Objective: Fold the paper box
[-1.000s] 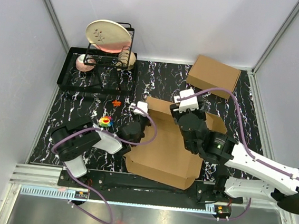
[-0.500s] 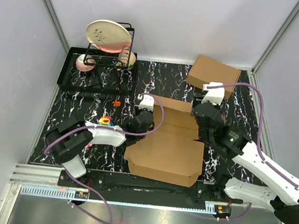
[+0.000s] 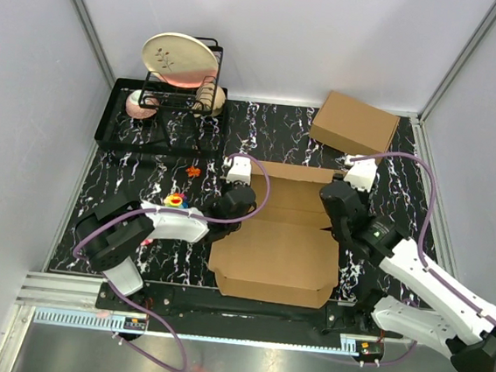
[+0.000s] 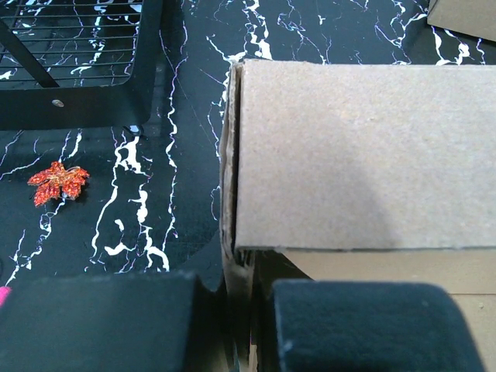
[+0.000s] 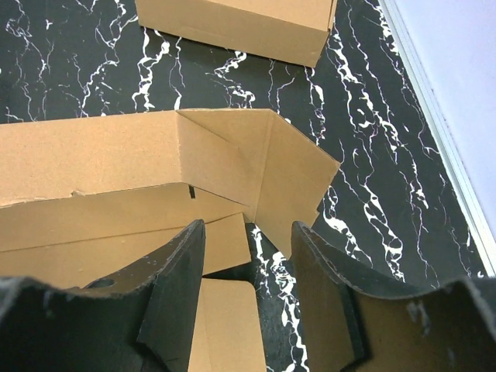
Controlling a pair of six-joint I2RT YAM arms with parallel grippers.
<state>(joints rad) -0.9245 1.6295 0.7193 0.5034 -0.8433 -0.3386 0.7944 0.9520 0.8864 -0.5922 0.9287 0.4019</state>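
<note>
Left gripper (image 4: pixel 240 329) is pinched tight on the paper box (image 3: pixel 277 246), its left wall edge-on between the pads; right gripper (image 5: pixel 248 271) has jaws apart, poised over the loose corner flap (image 5: pixel 291 182) at the far right (nothing gripped there, as far as I can see); the box sits mid-table (image 3: pixel 271 131), near of the made-up box (image 3: pixel 353 123). I'd anchor the left wall upright; lower the right jaws astride that flap; close gently; swing it inward along its crease so the cardboard doesn't buckle.
</note>
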